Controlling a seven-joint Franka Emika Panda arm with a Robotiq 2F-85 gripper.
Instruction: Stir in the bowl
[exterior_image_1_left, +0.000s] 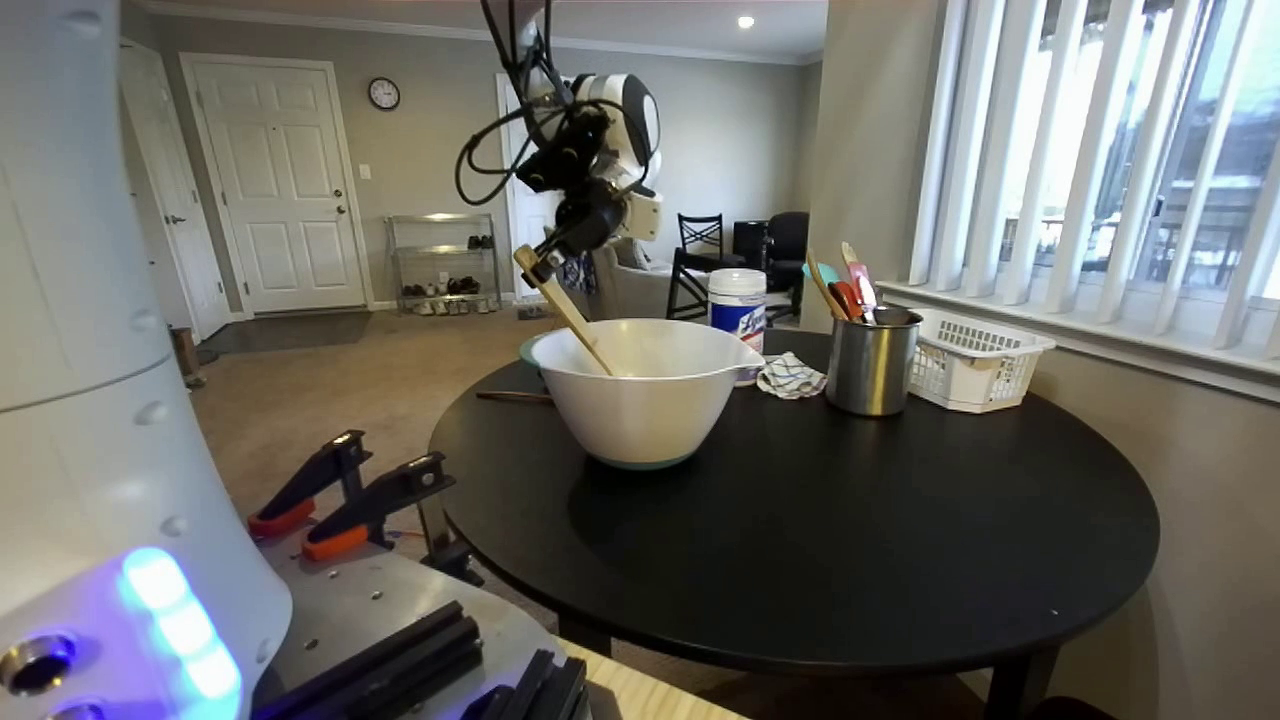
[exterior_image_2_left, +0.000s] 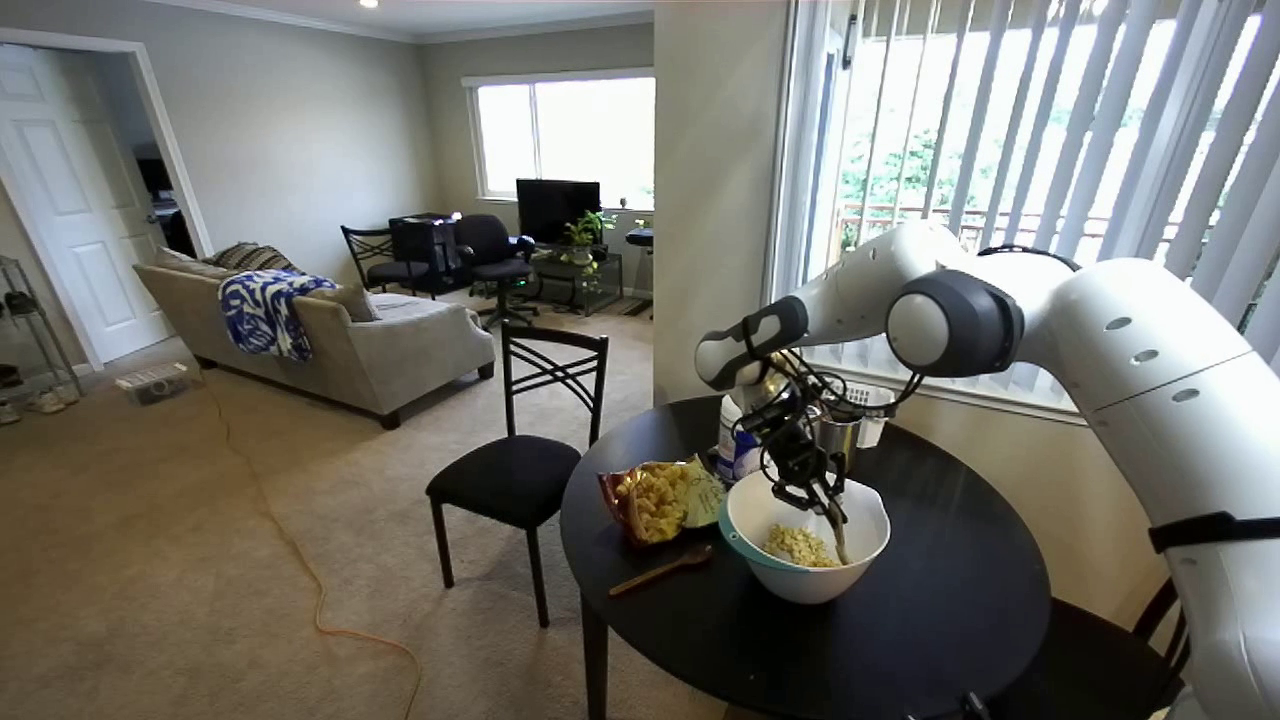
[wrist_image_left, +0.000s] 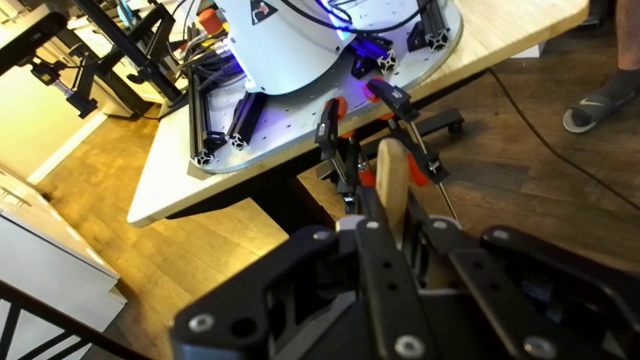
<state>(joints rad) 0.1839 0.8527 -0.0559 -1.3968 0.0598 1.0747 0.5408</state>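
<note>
Well, gripper (wrist_image_left: 391, 200): I'm pinching a wooden utensil (exterior_image_1_left: 563, 308) tilted into the bowl (exterior_image_1_left: 645, 425)
Canister (exterior_image_1_left: 738, 312): bowl's two o'clock, in an exterior view
Steel cup (exterior_image_1_left: 868, 365): three
Black table (exterior_image_1_left: 870, 560): bowl at ten
Sofa (exterior_image_1_left: 655, 290): bowl's twelve

- A metal cup (exterior_image_1_left: 872, 367) is holding utensils (exterior_image_1_left: 861, 284) on the black tabletop (exterior_image_1_left: 880, 560).
- A white slatted basket (exterior_image_1_left: 985, 375) is standing just beside the cup.
- A checked cloth (exterior_image_1_left: 792, 377) is lying between the cup and a blue-and-white canister (exterior_image_1_left: 737, 305).
- A snack bag (exterior_image_2_left: 703, 492) is lying open near a brown spoon (exterior_image_2_left: 658, 573).
- A blue-patterned blanket (exterior_image_2_left: 268, 308) is hanging over the back of a gray sofa (exterior_image_2_left: 420, 345).
</note>
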